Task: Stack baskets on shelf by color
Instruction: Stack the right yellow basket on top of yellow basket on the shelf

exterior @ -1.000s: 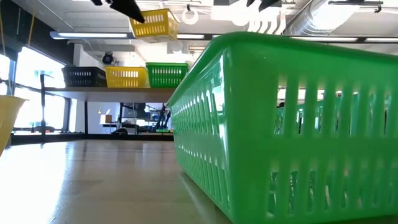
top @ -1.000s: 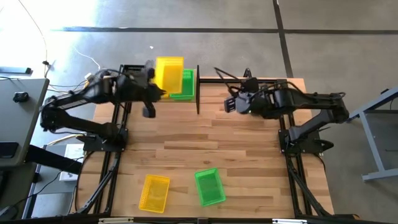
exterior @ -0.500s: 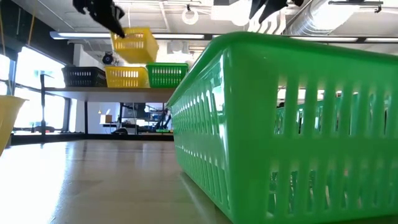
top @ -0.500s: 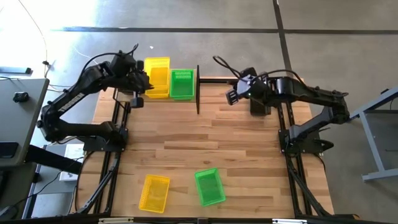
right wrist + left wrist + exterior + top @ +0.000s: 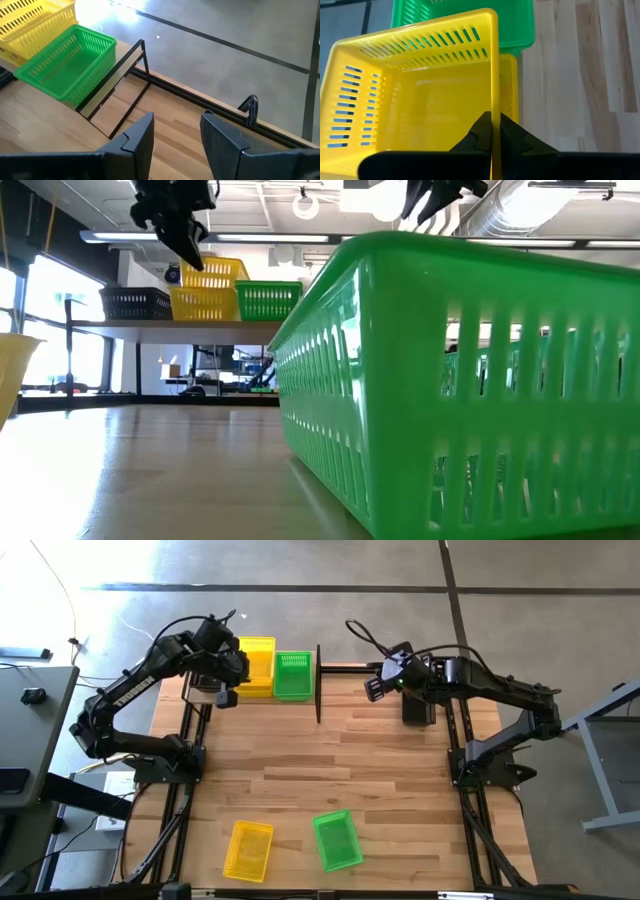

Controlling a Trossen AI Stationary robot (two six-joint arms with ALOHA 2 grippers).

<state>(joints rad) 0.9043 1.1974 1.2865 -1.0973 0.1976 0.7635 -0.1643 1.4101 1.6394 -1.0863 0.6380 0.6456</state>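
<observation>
Presently our left gripper (image 5: 491, 131) pinches a yellow basket's (image 5: 420, 95) wall, nesting it onto the yellow basket on the shelf (image 5: 115, 92); next we release, while the right gripper (image 5: 176, 131) hovers agape, empty.

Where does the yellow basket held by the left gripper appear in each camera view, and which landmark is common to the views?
High view: held yellow basket at the table's far left, over the shelf.
Low view: upper left, tilted on another yellow basket.
Left wrist view: fills the left half of the picture, its wall pinched by the left gripper.
Right wrist view: top left corner.
Shared landmark: the green basket beside it.
</observation>
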